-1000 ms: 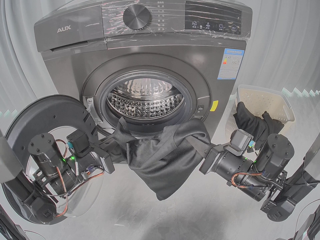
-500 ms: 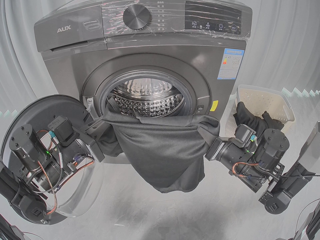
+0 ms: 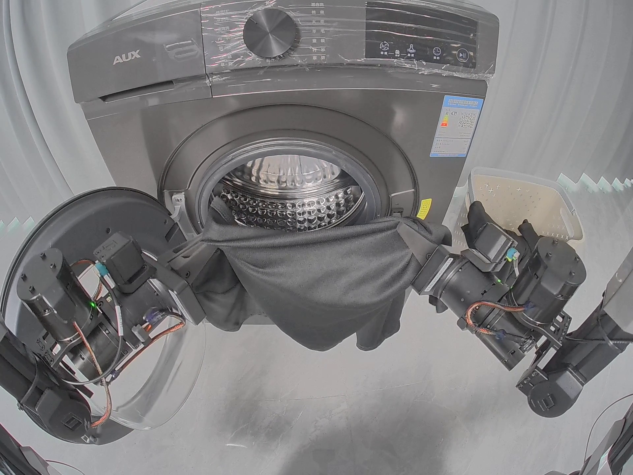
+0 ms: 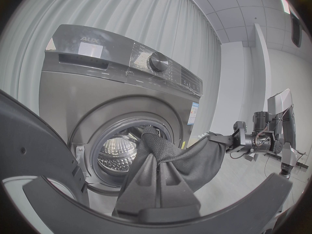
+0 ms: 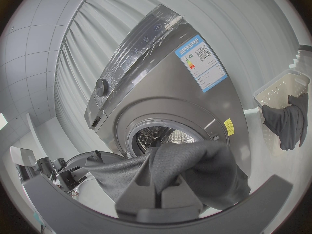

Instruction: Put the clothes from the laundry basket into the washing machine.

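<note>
A dark grey garment [image 3: 310, 272] is stretched between my two grippers in front of the washing machine's open drum [image 3: 290, 192]. My left gripper [image 3: 191, 249] is shut on its left end beside the open door [image 3: 79, 232]; in the left wrist view the cloth [image 4: 182, 160] bunches over the fingers [image 4: 143, 176]. My right gripper [image 3: 412, 239] is shut on the right end, level with the drum's lower rim. The garment's top edge lies across the drum mouth and the rest hangs below. The white laundry basket [image 3: 547, 202] at the right holds another dark garment [image 5: 284, 121].
The grey washing machine [image 3: 132, 133] stands against a pale curtain. Its round door swings out to the left, just behind my left arm. The basket sits on the floor close to the machine's right side. Bare light floor [image 3: 316, 404] lies below the garment.
The left gripper has risen and the two grippers have spread apart, pulling the garment taut and lifting it from a sagging heap to the level of the drum mouth. The right gripper moved toward the machine.
</note>
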Tool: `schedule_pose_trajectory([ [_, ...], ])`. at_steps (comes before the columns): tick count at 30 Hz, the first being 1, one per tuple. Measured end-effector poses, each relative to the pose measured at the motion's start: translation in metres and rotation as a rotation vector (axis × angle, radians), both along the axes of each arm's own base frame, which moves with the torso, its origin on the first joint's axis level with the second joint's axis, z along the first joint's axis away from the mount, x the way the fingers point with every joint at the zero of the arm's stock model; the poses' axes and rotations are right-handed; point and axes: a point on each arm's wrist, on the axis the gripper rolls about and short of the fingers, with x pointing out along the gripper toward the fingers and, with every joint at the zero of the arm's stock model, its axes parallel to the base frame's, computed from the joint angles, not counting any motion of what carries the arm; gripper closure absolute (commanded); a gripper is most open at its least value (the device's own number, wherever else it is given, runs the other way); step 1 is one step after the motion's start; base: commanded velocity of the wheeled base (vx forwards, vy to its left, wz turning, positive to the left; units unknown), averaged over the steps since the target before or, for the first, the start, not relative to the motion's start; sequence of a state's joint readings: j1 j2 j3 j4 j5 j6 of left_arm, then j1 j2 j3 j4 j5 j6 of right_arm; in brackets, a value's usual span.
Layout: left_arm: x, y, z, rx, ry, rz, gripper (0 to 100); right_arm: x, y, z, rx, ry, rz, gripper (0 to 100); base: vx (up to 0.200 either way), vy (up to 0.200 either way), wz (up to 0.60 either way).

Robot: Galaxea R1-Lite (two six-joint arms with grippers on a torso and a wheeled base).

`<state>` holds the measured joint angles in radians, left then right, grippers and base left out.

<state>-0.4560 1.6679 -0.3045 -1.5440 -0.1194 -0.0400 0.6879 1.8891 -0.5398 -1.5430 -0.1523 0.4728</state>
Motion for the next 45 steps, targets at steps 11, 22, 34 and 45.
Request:
schedule_pose_trajectory([
  [11, 0.004, 0.001, 0.005, -0.014, -0.019, 0.033, 100, -0.021, 0.003, 0.021, 0.019, -0.067, 0.051, 100, 0.0, 0.0, 0.0],
  [22, 0.012, 0.003, 0.022, -0.059, -0.082, 0.062, 100, -0.025, 0.0, 0.024, 0.004, -0.081, 0.049, 100, 0.0, 0.0, 0.0],
  [34, 0.012, 0.004, 0.033, -0.085, -0.121, 0.077, 100, -0.026, -0.002, 0.019, -0.021, -0.073, 0.044, 100, 0.0, 0.0, 0.0],
  [45, 0.012, 0.005, 0.034, -0.086, -0.123, 0.078, 100, -0.027, -0.001, 0.019, -0.021, -0.072, 0.047, 100, 0.0, 0.0, 0.0],
])
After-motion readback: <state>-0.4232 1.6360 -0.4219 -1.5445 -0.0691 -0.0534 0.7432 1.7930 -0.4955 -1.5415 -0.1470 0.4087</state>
